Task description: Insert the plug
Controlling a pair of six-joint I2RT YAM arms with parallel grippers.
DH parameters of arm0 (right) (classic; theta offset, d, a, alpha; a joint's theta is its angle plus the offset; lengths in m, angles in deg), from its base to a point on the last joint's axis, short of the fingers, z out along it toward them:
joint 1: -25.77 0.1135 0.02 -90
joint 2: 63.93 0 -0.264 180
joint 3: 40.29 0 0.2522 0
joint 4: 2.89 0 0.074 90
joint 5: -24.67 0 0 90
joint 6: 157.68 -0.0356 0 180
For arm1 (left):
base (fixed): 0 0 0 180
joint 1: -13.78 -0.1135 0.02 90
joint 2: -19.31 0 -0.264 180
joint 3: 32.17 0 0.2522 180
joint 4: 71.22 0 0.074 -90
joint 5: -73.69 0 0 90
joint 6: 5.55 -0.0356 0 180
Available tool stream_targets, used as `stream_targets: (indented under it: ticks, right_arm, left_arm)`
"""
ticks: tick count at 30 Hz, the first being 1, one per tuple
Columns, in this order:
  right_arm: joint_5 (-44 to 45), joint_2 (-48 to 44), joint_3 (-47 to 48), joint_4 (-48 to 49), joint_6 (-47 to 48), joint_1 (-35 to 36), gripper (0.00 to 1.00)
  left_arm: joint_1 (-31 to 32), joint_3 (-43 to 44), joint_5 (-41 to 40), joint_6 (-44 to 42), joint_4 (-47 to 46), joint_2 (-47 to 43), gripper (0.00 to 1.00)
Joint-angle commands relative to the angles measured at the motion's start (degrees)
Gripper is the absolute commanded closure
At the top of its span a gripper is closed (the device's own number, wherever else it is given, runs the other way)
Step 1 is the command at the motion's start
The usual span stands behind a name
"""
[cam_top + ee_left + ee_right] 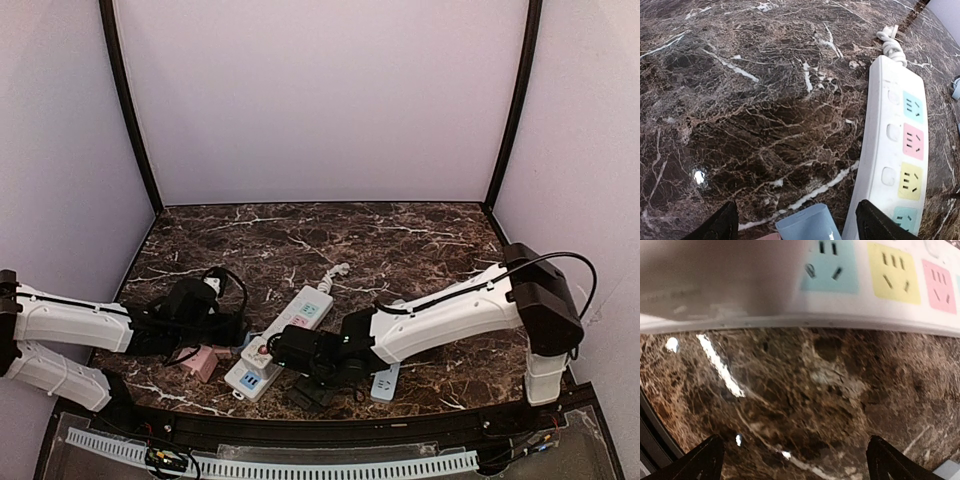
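Right pincer (795, 442) wide and empty, near the power strip (790, 310); left pincer (797, 205) wide about a pale blue block. Closing off-centre could shove it aside.

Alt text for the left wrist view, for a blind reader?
A white power strip with blue, pink and yellow sockets lies along the right of a dark marble table. At the bottom edge, the open left gripper straddles a pale blue block without touching it.
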Motion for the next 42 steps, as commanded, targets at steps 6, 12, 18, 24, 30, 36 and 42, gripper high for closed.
stream_targets:
  ticks: [6,12,18,24,30,36,42]
  right_arm:
    - [7.0,-15.4,-8.9,0.6,-5.0,0.5,0.01]
    - [10.1,-20.8,-13.3,2.0,-6.8,0.5,0.01]
    - [11.9,-25.1,-17.4,3.0,-8.2,0.5,0.01]
    - [13.0,-28.1,-20.2,3.0,-9.5,0.5,0.01]
    - [13.8,-30.4,-22.3,3.3,-10.2,0.5,0.01]
    - [14.8,-31.8,-23.3,3.8,-10.3,0.5,0.01]
    - [17.0,-32.8,-24.2,4.1,-11.2,0.5,0.01]
  left_arm:
    - [4.1,3.9,-2.3,2.2,5.9,3.8,0.22]
    - [5.7,6.1,-4.5,3.6,10.1,7.0,0.24]
    - [6.8,8.9,-5.1,4.6,11.1,12.8,0.29]
    - [9.2,12.3,-6.2,5.0,11.3,17.7,0.42]
    - [9.4,15.7,-5.7,1.3,9.7,22.5,0.57]
    - [9.3,18.6,-5.4,-8.4,5.7,26.4,0.60]
    - [9.3,21.6,-5.4,-11.8,5.6,29.6,0.47]
